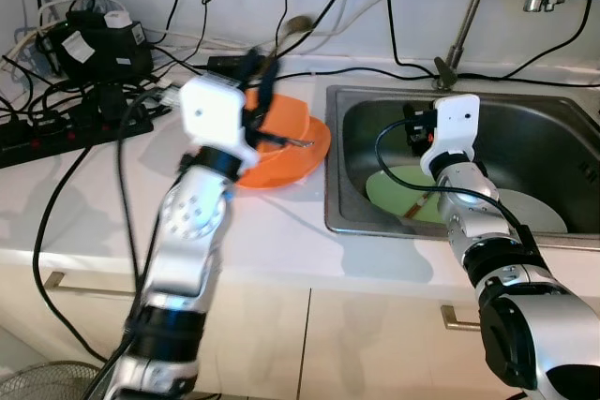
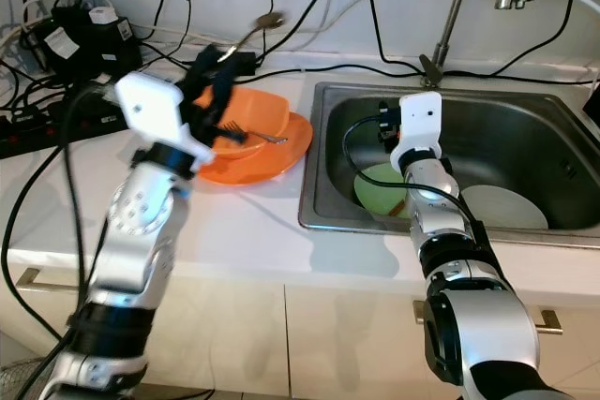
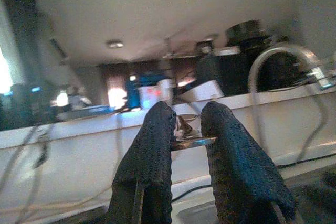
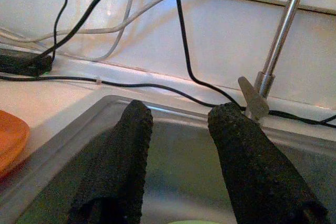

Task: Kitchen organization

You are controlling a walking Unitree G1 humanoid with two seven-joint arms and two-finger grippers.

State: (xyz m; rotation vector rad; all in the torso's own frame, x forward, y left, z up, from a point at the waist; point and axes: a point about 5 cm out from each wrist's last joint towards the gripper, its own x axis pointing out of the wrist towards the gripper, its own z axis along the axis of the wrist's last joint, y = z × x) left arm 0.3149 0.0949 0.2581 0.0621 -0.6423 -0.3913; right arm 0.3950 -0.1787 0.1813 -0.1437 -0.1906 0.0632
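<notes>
My left gripper [image 1: 257,70] is raised above the orange bowl [image 1: 284,119], shut on the handle of a metal spoon [image 2: 265,22] that points up and back toward the wall. In the left wrist view the black fingers [image 3: 152,145] pinch the shiny handle [image 3: 193,141]. The bowl rests on an orange plate [image 1: 314,152] on the white counter, with a fork [image 1: 292,140] lying in it. My right gripper [image 4: 181,114] hangs open above the steel sink [image 1: 544,133], holding nothing. Under it lie a green plate [image 1: 398,189] and a pale grey plate [image 2: 511,208].
A tall faucet [image 1: 469,16] stands behind the sink. Black cables, a power strip [image 1: 56,133] and adapters [image 1: 89,39] crowd the back left of the counter [image 1: 281,227]. Cabinet fronts with metal handles [image 1: 56,280] are below the counter edge.
</notes>
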